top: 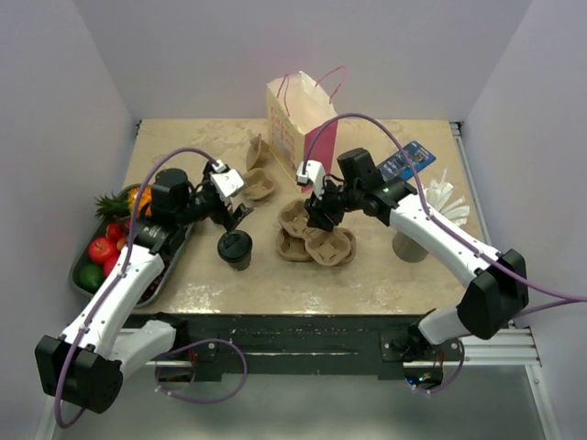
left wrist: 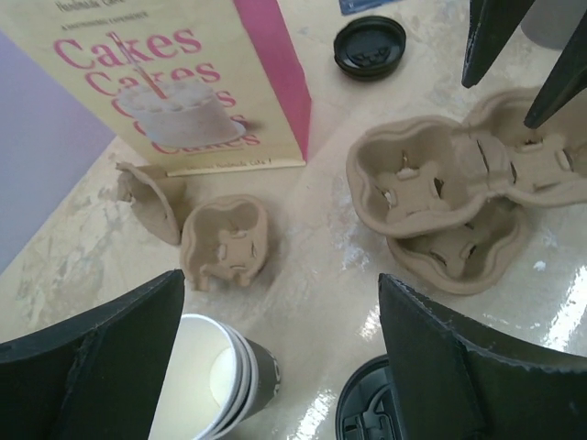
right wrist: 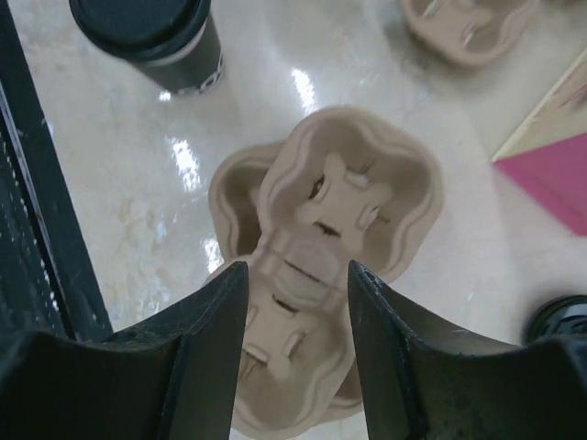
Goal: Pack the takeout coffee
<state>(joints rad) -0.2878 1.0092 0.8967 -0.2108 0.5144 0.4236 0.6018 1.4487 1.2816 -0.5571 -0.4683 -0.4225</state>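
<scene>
As it stands upright on the table [top: 385,275], left of centre and toward the near edge, the takeout coffee [top: 235,248] shows its round black lid from above and its dark wall in the right wrist view [right wrist: 151,41]. Over it hangs the left gripper [top: 234,217], its jaws spread wide and grasping nothing; in its own camera the two black fingers [left wrist: 101,357] flank a gap where a black lid peeks in at the bottom edge. Beside that lid lie the stacked lidless cups [left wrist: 215,380], tilted with the white rim toward the lens. To the coffee's right sits a cluster of pulp cup carriers [top: 316,243], overlapping one another. The right gripper [right wrist: 296,268] hovers above them with its jaws parted to a moderate gap, empty; the pads do not touch the pulp. Farther back lie two smaller carrier pieces [left wrist: 225,243] and a loose black lid [left wrist: 370,46], in front of the paper bag [top: 298,124] printed "Cakes". A tray of fruit [top: 105,247] rests at the left edge.
</scene>
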